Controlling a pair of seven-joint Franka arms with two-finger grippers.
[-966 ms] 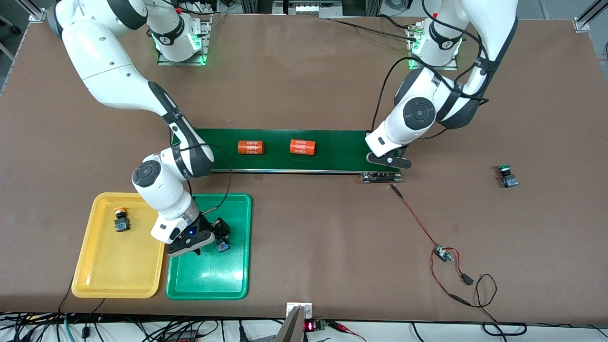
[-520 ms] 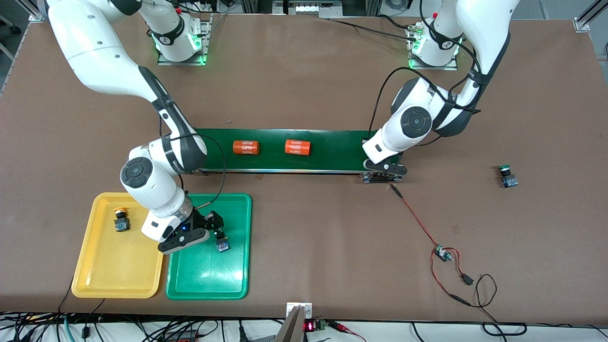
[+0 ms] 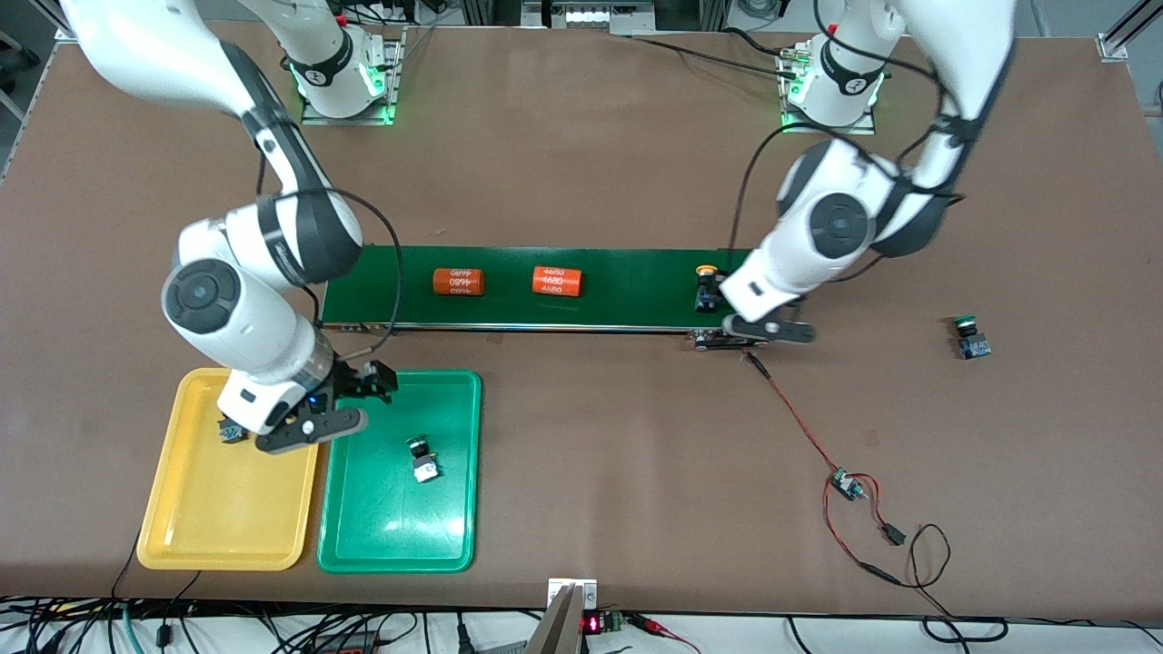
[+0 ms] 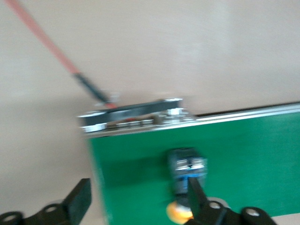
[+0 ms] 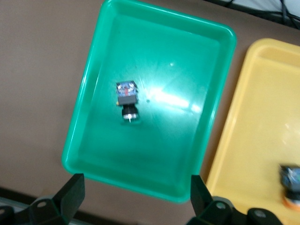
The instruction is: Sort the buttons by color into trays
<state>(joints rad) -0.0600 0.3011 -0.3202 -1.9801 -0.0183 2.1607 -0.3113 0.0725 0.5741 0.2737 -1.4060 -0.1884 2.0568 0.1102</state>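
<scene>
Sorting looks about half done: one green-capped button [image 3: 422, 459] lies in the green tray [image 3: 454, 545] low in the front view, and a yellow-capped button [image 3: 229, 432] sits in the yellow tray [image 3: 182, 536] beside it, partly hidden by the right arm. The right gripper [image 3: 363, 381] hangs released and empty over the upper edge of the green tray, its fingers [image 5: 70, 192] spread wide in the right wrist view. The step in hand seems to be the left arm's release of a button onto the belt. The left gripper [image 3: 768, 329] is at the conveyor belt [image 3: 636, 272] end in the middle of the frame, jaws apart and holding nothing. The second yellow-capped button [image 3: 706, 289] stands on the belt just by one fingertip [image 4: 197, 194], not centred between them. The next move probably calls for drawing that gripper away empty, leaving the button on the belt. A second green-capped button [image 3: 970, 338] waits on the bare table toward the left arm's end. Two orange cylinders [image 3: 457, 282] lie on the belt and likely stay put.
</scene>
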